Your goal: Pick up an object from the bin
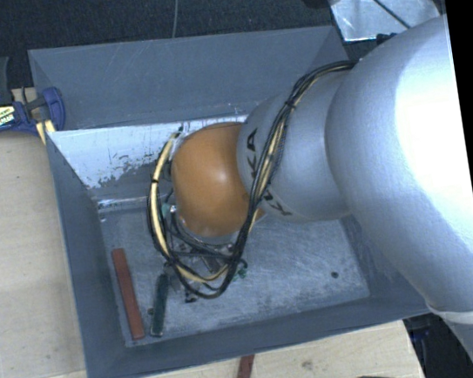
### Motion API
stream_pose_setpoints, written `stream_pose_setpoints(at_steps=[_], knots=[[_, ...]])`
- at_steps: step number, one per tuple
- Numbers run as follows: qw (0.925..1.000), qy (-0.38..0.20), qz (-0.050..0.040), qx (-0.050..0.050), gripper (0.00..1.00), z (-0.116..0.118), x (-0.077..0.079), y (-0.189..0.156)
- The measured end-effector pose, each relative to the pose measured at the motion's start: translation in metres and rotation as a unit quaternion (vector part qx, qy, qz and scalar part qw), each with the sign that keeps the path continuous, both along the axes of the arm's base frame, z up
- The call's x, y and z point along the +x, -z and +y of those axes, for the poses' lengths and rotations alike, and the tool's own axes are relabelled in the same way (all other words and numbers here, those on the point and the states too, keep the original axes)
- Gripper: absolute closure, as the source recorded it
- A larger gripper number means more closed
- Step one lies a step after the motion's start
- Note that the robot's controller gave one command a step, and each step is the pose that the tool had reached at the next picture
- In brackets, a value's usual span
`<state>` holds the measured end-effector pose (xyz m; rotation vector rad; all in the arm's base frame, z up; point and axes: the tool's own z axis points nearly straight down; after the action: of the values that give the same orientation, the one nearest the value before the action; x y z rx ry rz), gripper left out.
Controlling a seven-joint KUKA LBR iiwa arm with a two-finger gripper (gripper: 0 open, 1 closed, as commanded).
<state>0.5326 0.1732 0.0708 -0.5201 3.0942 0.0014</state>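
Arm (371, 146) comes in from the right and covers the middle and upper right of the grey bin (200, 66). The wrist's orange cover (207, 179) sits over mid-floor, with black and yellow cables (160, 195) looped round it. Gripper (188, 275) is low under the cover, near the floor. How far open it is, can't tell, and nothing is seen in its hold. Red-brown flat stick (127, 294) lies lengthwise along the left wall, front-left corner. Closest to the gripper is a dark pen-shaped thing (158, 308), slim and blackish-green. It lies flat and slightly tilted, just beside the stick and to the gripper's lower left.
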Motion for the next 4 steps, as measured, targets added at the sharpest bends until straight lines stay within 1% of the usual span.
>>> stream_pose_setpoints(at_steps=[1, 2, 3, 4], knots=[[1.0000, 0.001, 0.0005, 0.000, 0.00, 0.000, 0.000, 0.001], [1.0000, 0.001, 0.0006, 0.000, 0.00, 0.000, 0.000, 0.001], [0.9806, -0.196, 0.0016, -0.001, 1.00, 0.043, -0.027, 0.000], [0.9807, -0.196, 0.0016, -0.001, 1.00, 0.043, -0.027, 0.000]])
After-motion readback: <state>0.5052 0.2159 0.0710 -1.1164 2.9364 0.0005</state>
